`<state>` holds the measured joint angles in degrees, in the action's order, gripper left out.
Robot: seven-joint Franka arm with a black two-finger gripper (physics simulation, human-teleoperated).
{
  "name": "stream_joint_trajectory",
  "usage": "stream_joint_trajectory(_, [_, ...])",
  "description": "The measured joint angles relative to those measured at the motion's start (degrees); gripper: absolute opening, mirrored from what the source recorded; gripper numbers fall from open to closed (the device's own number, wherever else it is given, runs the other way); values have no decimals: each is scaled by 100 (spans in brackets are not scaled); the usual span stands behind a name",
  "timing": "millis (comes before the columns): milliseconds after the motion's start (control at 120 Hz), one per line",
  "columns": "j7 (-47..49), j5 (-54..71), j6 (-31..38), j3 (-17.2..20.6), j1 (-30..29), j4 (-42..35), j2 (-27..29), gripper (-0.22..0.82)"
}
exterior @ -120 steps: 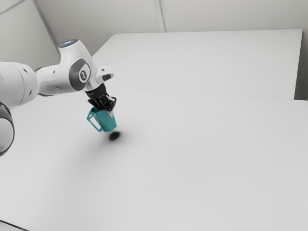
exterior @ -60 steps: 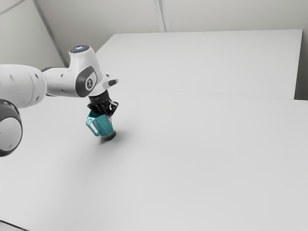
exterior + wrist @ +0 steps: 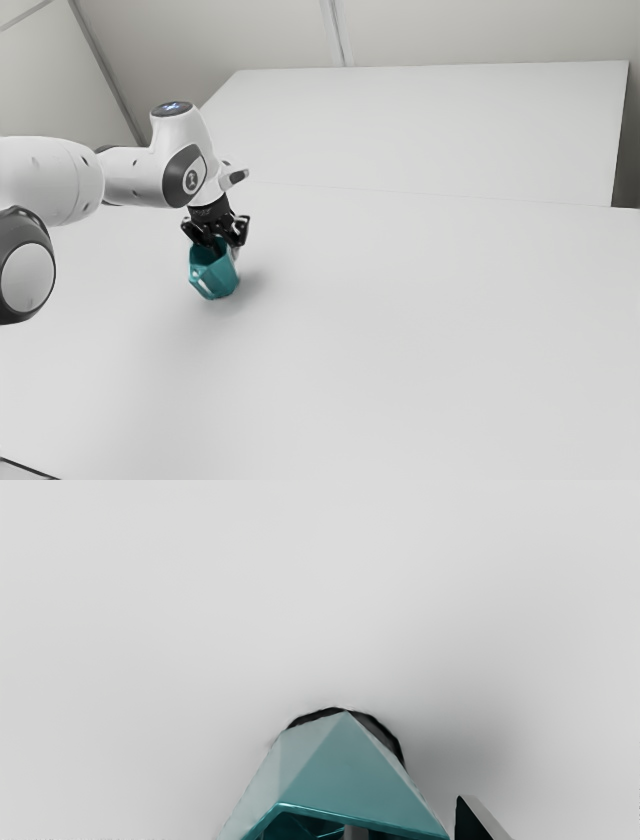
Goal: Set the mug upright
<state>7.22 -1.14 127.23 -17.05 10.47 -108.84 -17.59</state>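
Mug (image 3: 222, 283), teal: seen mouth up, toward the exterior view's left, above the white table (image 3: 400, 360). Gripper (image 3: 226, 252), black: released, one finger (image 3: 356, 833) placed inside the mug, the other (image 3: 485, 822) outside, apart from its wall. Pale wall (image 3: 450, 30): seen far.

White, rounded arm segments (image 3: 135, 177); dark joint cover (image 3: 179, 166) with a ringed marking; above the black end effector (image 3: 224, 250), 1 dark round cap (image 3: 172, 107) with a light-blue mark.

Plain room: pale walls (image 3: 470, 30), white table (image 3: 420, 340)
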Motion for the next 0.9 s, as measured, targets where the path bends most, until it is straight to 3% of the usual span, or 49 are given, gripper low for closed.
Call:
stream_joint_trajectory(133, [55,-14,-5,0,6,0,27,33])
stream_joint_trajectory(308, [107,-22,-9,0,9,3,69,47])
stream_joint_trajectory(500, [149,-25,-13,5,42,6,226,54])
stream_joint_trajectory(667, [173,-30,-177,22,135,3,915,56])
stream_joint_trajectory(900, [-49,-25,-1022,130,-91,388,1875,58])
